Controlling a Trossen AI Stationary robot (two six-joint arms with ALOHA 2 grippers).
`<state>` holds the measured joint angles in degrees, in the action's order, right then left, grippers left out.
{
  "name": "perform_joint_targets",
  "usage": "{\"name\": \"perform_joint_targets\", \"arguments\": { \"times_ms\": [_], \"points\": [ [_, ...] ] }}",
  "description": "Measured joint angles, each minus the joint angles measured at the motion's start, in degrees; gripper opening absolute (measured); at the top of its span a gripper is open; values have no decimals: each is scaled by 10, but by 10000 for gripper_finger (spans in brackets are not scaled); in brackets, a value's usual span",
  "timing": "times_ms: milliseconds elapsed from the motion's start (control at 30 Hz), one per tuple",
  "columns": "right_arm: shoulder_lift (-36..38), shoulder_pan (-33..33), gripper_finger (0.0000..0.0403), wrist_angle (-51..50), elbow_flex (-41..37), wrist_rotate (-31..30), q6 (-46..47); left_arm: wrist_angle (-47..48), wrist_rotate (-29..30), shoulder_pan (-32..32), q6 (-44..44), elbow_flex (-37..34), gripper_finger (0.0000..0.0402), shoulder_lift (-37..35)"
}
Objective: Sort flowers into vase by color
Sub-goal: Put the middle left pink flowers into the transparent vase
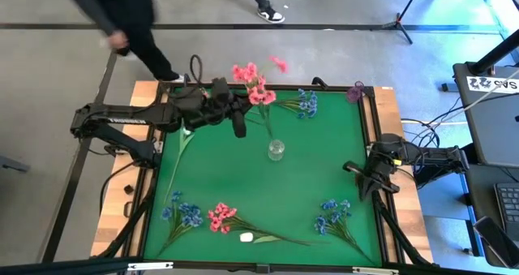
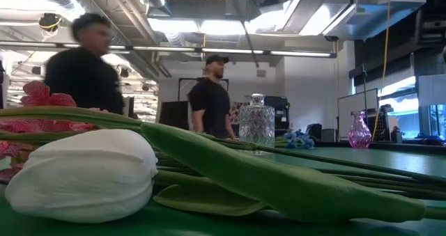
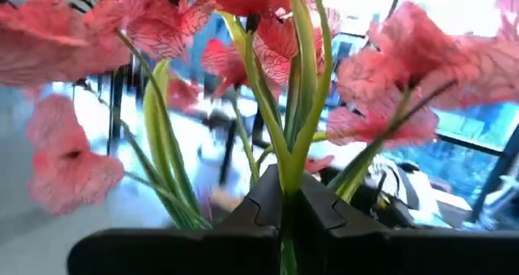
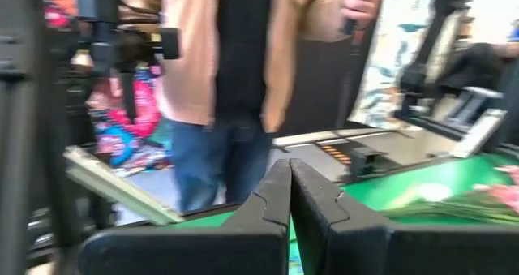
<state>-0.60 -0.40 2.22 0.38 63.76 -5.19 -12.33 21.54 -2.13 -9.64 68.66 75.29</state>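
Left tool (image 1: pixel 240 126) clamped shut on pink sprig (image 1: pixel 257 90) stem; clear vase (image 1: pixel 276 150) lay at 4 o'clock from tool, near, stem end over its mouth; right tool (image 1: pixel 362 182) shut, empty, well apart

left pincer (image 3: pixel 285 218) clamped shut mid-table; right pincer (image 4: pixel 289 195) closed at table edge

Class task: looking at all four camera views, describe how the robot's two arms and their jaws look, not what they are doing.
Both arms are black, built of jointed tubular links with dark cables along them. The left gripper and right gripper each end in matte black, wedge-shaped jaws with notched inner edges, mounted on a broad black crossbar.
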Motion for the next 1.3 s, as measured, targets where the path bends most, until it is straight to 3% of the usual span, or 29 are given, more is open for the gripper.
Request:
{"name": "perform_joint_targets", "arguments": {
  "times_ms": [100,367,1300],
  "points": [
    [0,0,8,2,0,-20,0,-53,-3,4,46,0,4,24],
    [0,0,8,1,0,-18,0,-55,4,3,84,0,4,74],
    [0,0,8,0,0,-17,0,-64,17,25,98,0,4,66]
  ]
}}
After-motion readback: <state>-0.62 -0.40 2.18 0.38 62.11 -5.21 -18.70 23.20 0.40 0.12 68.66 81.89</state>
